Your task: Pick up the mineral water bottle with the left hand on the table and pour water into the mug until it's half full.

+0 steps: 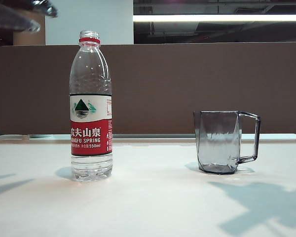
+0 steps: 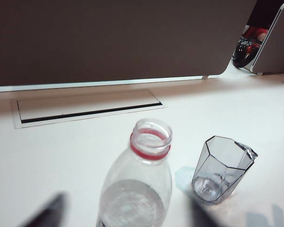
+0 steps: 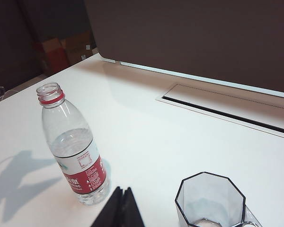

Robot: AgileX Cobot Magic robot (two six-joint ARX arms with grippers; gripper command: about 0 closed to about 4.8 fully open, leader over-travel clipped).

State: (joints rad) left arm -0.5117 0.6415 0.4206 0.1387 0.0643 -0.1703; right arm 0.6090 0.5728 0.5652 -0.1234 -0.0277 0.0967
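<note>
You have the tall clear plastic mineral water bottle [image 1: 91, 106] standing upright and uncapped toward the left edge of the wide white tabletop [image 1: 148, 207], with the translucent smoky-grey faceted mug [image 1: 219, 142] upright toward the right edge, well apart from it; judge this spacing as leaving room for an approach from the left. The mug's open mouth faces up, ready to receive water, and it appears essentially empty. The left gripper [image 2: 128, 215] sits on the near side of the bottle, its dark fingers blurred on either side, spread wide and gripping nothing. The right gripper [image 3: 119, 210] hangs near the front edge between bottle and mug, fingers pressed together, empty.
</note>
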